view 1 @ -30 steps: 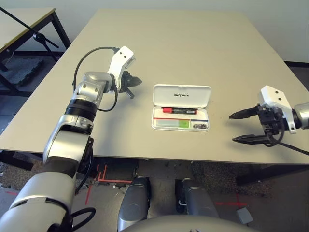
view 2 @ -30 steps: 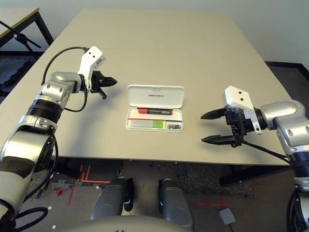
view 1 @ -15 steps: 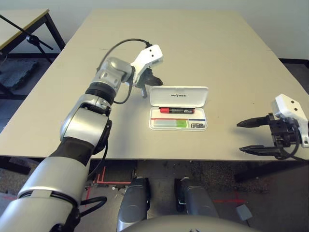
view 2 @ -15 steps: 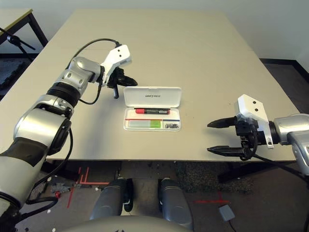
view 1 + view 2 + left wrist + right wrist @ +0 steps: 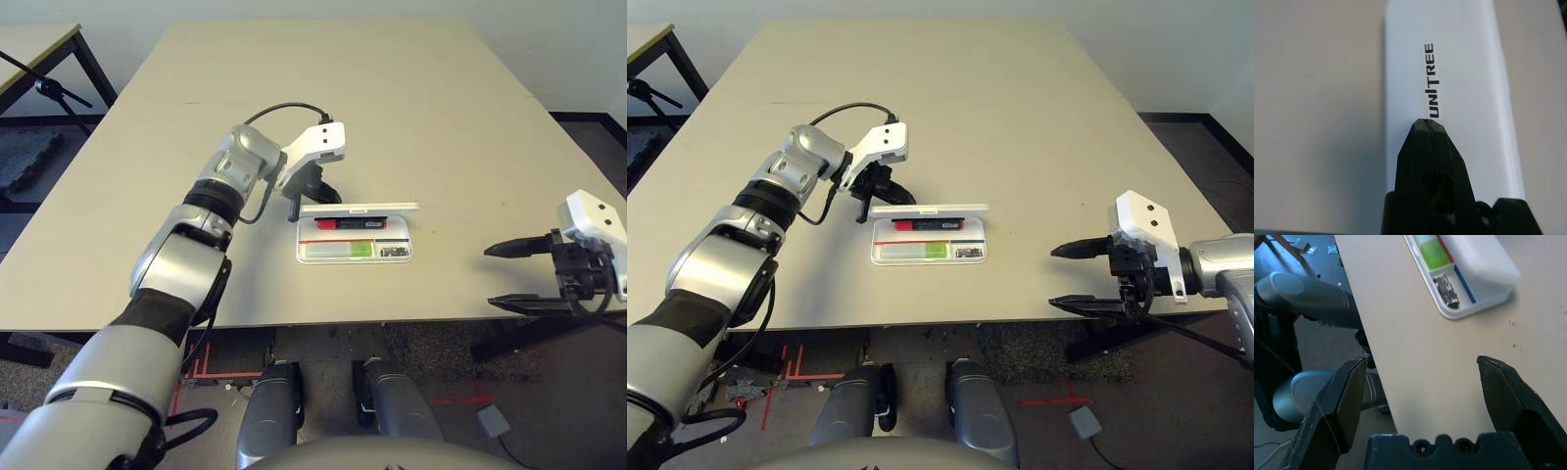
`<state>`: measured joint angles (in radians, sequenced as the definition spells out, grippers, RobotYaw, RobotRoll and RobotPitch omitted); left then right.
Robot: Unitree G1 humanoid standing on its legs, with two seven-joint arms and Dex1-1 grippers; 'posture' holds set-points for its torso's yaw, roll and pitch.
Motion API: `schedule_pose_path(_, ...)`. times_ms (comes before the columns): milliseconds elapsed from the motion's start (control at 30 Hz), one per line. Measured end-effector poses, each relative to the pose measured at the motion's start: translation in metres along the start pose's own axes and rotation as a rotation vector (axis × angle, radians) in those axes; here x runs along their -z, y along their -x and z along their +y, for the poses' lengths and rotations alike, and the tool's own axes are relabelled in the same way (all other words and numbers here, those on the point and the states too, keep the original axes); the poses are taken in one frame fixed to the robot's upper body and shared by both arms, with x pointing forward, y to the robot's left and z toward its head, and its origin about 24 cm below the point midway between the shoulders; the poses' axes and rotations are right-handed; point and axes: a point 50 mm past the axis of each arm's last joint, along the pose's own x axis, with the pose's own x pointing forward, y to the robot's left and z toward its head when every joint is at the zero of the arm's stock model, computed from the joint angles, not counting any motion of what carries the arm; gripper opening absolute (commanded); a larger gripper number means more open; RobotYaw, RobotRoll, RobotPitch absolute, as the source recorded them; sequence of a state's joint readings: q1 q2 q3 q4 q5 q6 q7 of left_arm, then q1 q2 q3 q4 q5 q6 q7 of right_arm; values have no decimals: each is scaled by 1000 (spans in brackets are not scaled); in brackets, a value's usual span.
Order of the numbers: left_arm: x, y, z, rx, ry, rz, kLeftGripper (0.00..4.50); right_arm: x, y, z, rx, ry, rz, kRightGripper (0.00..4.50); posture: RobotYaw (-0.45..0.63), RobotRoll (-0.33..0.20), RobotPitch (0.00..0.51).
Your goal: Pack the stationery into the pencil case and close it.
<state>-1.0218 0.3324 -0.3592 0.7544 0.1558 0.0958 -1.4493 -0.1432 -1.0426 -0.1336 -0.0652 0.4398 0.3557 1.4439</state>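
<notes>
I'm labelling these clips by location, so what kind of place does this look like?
Probably a robotics lab or test workshop: a humanoid's silver forearm reaches over a big bare-topped table, red tape lines mark the floor, and a second table stands nearby.

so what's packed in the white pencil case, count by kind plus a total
red marker with black label: 1
pale stick with light-green end: 1
small black-and-white block: 1
total: 3
</notes>
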Motion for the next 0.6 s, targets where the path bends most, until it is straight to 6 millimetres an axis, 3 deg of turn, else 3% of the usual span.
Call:
schedule_pose_path(333,-3,-13,-20,60,-10,16,23,2,-7,-2,-23,-11,-16,4500,72,0,92)
schedule_pose_path(600,-2,-17,-20,42,-13,25,23,8,-11,2,-22,-30,-16,4500,54,0,92)
